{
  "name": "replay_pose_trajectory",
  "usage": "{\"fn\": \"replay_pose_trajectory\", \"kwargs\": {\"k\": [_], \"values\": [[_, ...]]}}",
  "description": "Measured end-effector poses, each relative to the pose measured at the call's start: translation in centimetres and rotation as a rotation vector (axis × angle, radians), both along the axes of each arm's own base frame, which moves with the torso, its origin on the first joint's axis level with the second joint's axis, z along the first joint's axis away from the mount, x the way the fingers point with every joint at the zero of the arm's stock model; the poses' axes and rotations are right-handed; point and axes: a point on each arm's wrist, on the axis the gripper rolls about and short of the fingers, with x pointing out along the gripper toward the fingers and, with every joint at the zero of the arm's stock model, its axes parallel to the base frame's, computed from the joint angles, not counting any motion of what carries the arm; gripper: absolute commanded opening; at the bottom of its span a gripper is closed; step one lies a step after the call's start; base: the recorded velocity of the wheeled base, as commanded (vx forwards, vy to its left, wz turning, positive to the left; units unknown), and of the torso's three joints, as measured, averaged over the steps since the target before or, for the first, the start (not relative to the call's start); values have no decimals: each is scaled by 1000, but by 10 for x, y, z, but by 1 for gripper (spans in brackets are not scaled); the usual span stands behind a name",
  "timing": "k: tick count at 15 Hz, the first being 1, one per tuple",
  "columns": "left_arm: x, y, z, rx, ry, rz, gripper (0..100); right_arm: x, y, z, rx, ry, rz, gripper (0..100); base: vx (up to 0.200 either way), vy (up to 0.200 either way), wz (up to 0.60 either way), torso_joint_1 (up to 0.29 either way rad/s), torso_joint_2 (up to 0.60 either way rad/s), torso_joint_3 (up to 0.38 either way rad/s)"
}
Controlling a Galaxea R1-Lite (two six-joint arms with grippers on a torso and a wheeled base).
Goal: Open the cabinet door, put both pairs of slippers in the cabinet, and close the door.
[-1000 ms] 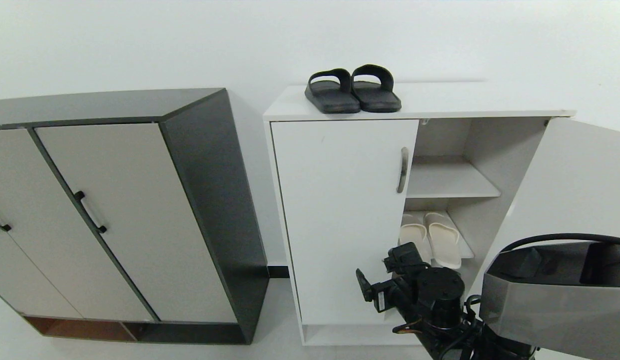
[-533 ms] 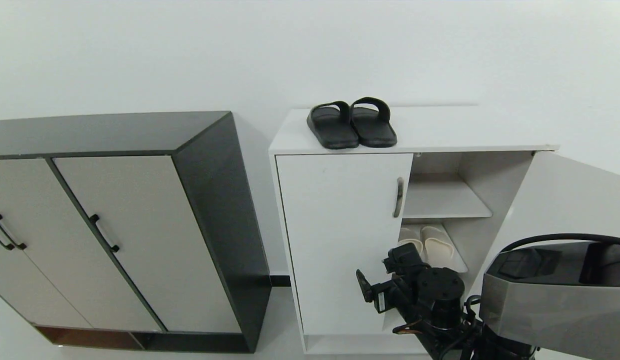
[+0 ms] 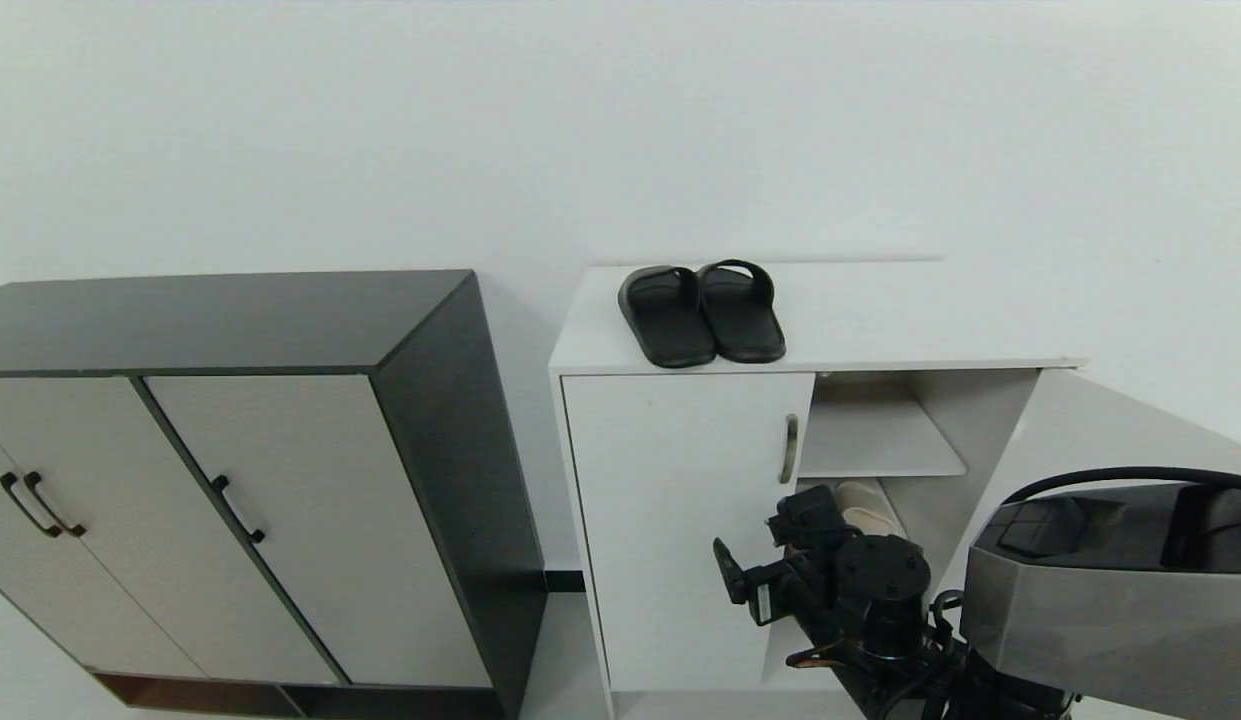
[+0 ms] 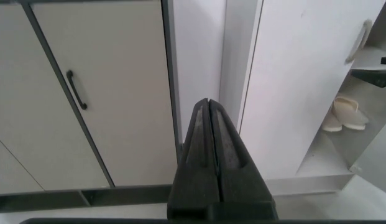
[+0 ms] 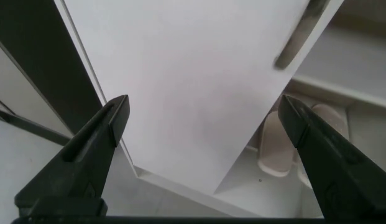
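White cabinet (image 3: pixel 880 320): R door (image 3: pixel 1110 430) is swung open, L door (image 3: pixel 680 520) is shut. Black pair (image 3: pixel 702 315) is set on its top, above L door, near front edge; long axes run front-to-back, heels judged toward robot. Cream pair (image 4: pixel 345 115) is stowed on lower shelf (image 4: pixel 323 149). R claw (image 5: pixel 204 106) is held low before L door, fingers spread, nothing gripped. Black pair lies well above it, slightly to robot's L. R arm is judged nearer. L claw (image 4: pixel 208 109) is clenched on nothing, aimed at gap beside dark cabinet (image 3: pixel 440 480).
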Motion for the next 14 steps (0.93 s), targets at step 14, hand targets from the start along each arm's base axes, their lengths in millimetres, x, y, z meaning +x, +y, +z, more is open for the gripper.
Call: {"fn": "replay_pose_trajectory", "kwargs": {"k": [14], "values": [[0,0,0,0,0,0,0,-1,0,-1,-4,3,7,100,0,0,0,217,-493,-276]]}}
